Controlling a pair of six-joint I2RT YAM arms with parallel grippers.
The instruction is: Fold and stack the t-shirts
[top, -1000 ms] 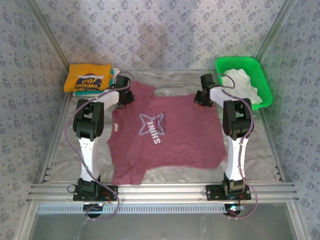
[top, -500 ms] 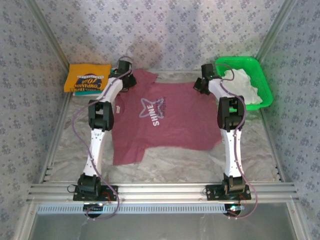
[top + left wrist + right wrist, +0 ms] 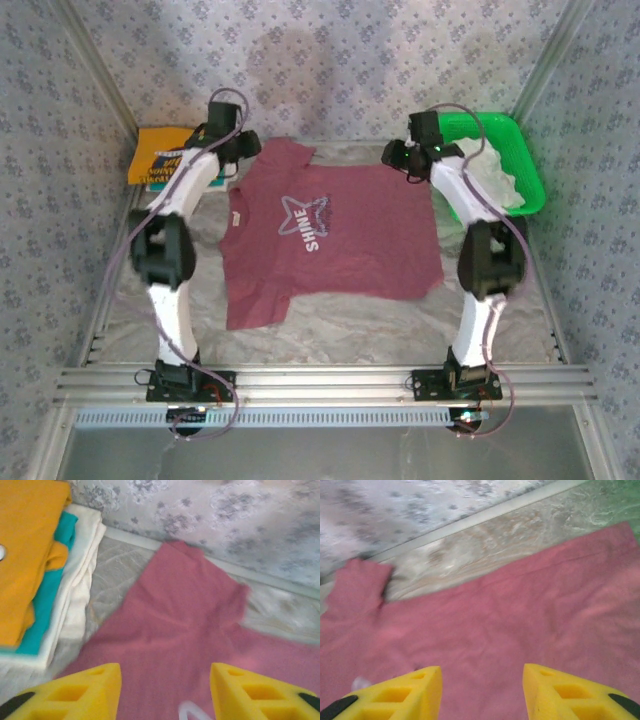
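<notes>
Stretching out from the near edge of the bench, two robot arms are hanging their claws over the far side of a maroon t-shirt, which is lying flat and print-up, spreading from beneath both claws back toward the arm bases. The left claw is standing open, its yellow fingers apart and gripping nothing, with the shirt's far sleeve lying just below and ahead of it. The right claw is likewise gaping open and empty, hovering above the shirt's far right corner, maroon cloth running under and ahead of it. Just to the left of the left claw, a folded stack is sitting on the bench: a yellow-orange t-shirt on top, a teal t-shirt under it and a white t-shirt at the bottom, its edge lying close beside the maroon sleeve. Just to the right of the right claw, a green mesh basket is holding a rumpled white cloth. Beyond both claws, a flower-patterned wall is closing off the bench.
</notes>
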